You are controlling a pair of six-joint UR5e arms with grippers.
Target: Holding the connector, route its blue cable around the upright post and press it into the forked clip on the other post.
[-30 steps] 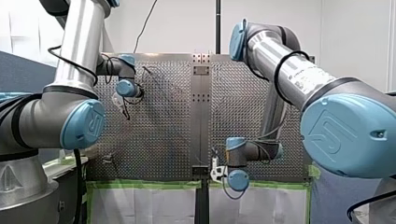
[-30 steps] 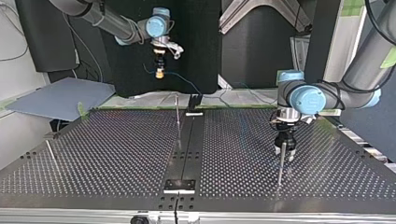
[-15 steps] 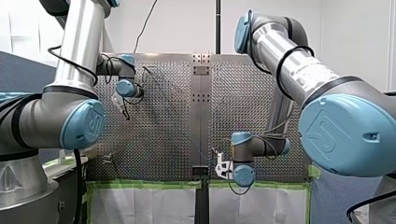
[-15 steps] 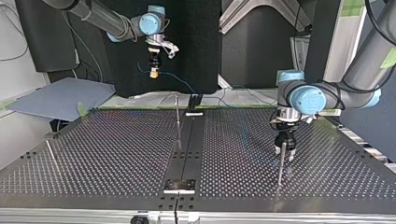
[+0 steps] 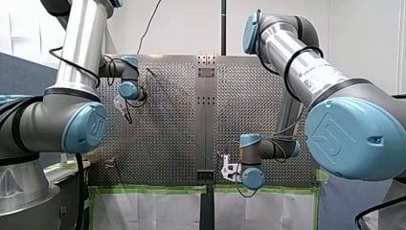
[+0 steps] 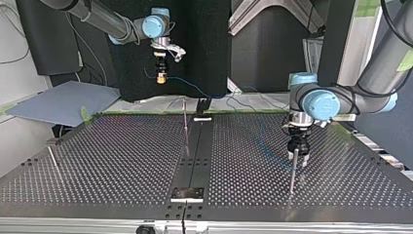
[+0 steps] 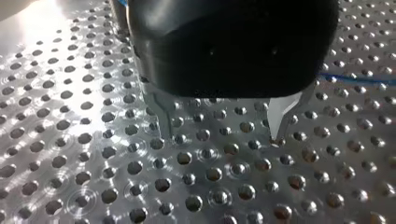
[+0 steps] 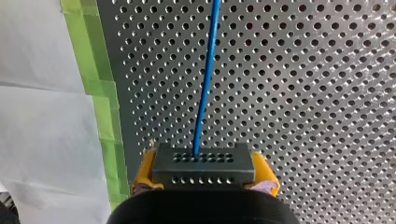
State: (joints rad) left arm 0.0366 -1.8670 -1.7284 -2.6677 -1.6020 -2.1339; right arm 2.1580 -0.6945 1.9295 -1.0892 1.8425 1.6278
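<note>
Connector (image 8: 203, 163) is pinched in right end effector (image 8: 204, 173) and held high over tabletop (image 6: 122, 161) edge. Cable (image 8: 206, 79) trails from it. Left end effector (image 7: 222, 135) is spread, empty. Routing and clipping are judged not yet done.

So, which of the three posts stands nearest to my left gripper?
The post at the top view's right: my left gripper hangs beside it. The middle post and the left post stand far off.

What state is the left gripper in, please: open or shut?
Open. In the left wrist view the left gripper holds its metal fingers wide apart, with only bare table between them.
</note>
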